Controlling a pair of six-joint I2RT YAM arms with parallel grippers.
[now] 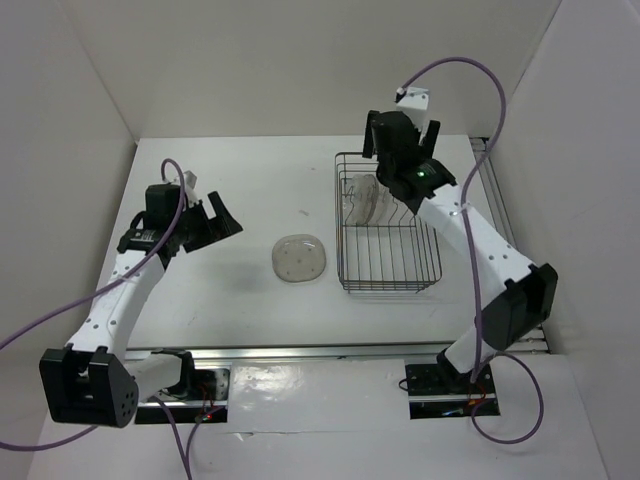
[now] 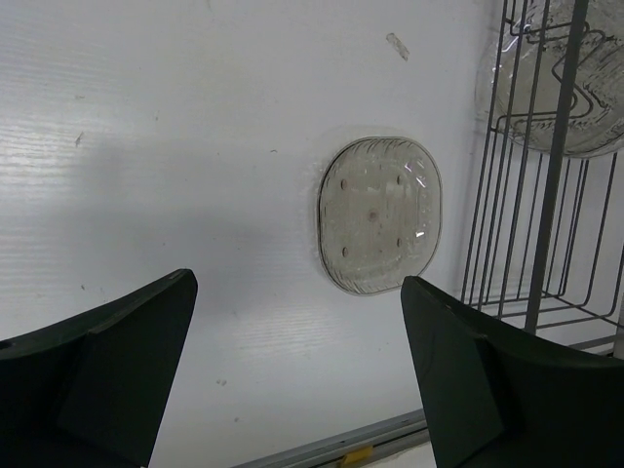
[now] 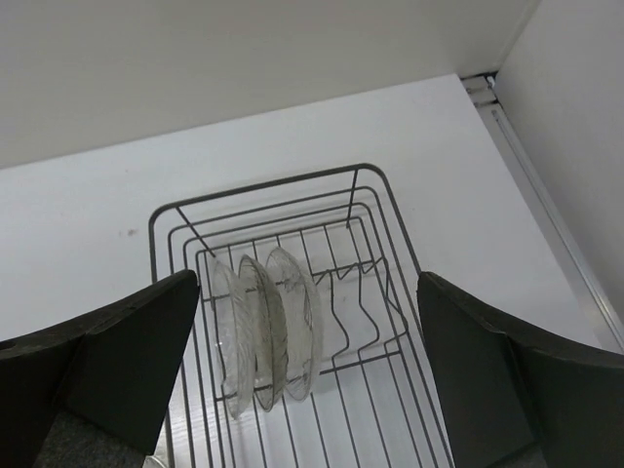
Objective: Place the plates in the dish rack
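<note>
**One plate flat on the tabletop, with little rim to catch**

The loose plate [image 1: 298, 259], greyish and speckled, lies flat on the white tabletop [image 1: 220, 290] at the centre of the top view. It is just left of the dish rack [image 1: 390, 288] and not touching it. Three more plates [image 3: 265, 331] stand on edge between the prongs [image 3: 356, 292] in the rack's far left part, close together and leaning slightly.

The left claw [image 1: 222, 218] hangs left of the loose plate, spread wide and holding nothing. The right claw [image 1: 400, 150] sits over the rack's far end, right of centre in the upper half of the top view, equally wide and empty.

The main risk is the pickup. A plate lying flat offers only a low, smooth rim. A finger coming down may skid across it and shove the plate right against the rack wire instead of getting under it. A shallow pinch on one edge could also let the plate swing or slip in transit.

At the rack, the next free slot lies right beside the standing three. An entry off-line might knock them over or leave the plate straddling a prong. With the right arm over the rack, both arms reaching in together could collide.
</note>
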